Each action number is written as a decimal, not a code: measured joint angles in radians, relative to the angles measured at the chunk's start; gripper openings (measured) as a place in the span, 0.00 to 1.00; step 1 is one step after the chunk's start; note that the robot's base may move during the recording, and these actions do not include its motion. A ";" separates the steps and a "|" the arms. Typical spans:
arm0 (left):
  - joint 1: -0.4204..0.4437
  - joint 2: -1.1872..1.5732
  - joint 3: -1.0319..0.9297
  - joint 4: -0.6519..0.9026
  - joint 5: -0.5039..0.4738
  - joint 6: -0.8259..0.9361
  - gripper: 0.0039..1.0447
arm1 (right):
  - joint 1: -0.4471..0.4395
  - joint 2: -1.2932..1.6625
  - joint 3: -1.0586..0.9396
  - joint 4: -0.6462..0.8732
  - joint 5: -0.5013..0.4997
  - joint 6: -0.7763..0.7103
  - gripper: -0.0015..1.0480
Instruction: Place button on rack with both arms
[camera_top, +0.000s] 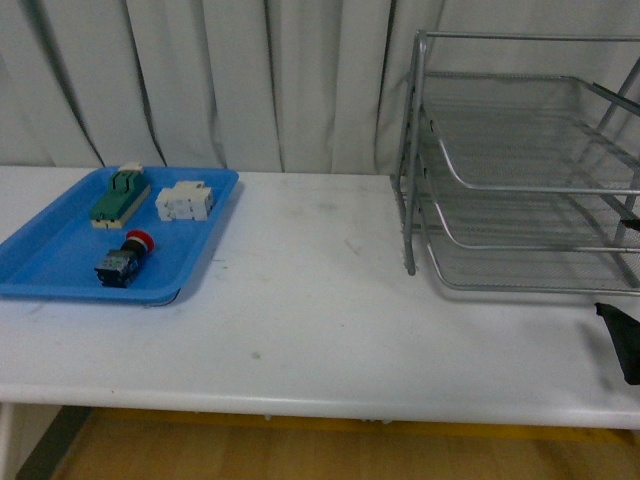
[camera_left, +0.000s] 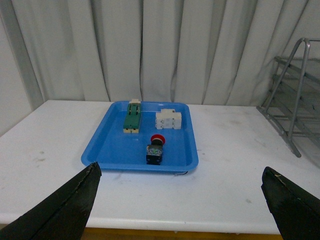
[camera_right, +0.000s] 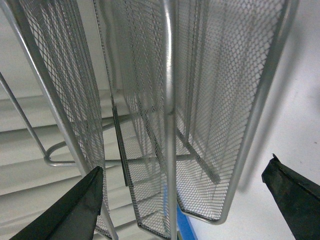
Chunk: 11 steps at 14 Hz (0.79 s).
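The button (camera_top: 124, 259) lies on its side in the blue tray (camera_top: 55, 262) at the table's left, red cap toward the curtain; the left wrist view shows the button (camera_left: 156, 149) too. The silver wire-mesh rack (camera_top: 520, 180) stands at the right with three tiers. My left gripper (camera_left: 182, 200) is open, well short of the tray, nothing between its fingers. My right gripper (camera_right: 185, 197) is open close beside the rack (camera_right: 165, 125), its mesh tiers filling that view. In the front view only a dark fingertip (camera_top: 622, 340) of the right gripper shows, at the right edge.
A green-and-beige switch block (camera_top: 119, 196) and a white rectangular block (camera_top: 184, 201) lie in the tray behind the button. White curtains hang behind the table. The white tabletop (camera_top: 320, 300) stretches between tray and rack.
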 joint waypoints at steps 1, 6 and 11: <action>0.000 0.000 0.000 0.000 0.000 0.000 0.94 | 0.006 0.009 0.026 0.000 0.005 -0.008 0.94; 0.000 0.000 0.000 0.000 0.000 0.000 0.94 | 0.031 0.061 0.095 0.000 0.007 -0.056 0.94; 0.000 0.000 0.000 0.000 0.000 0.000 0.94 | 0.031 0.101 0.136 -0.002 0.013 -0.083 0.94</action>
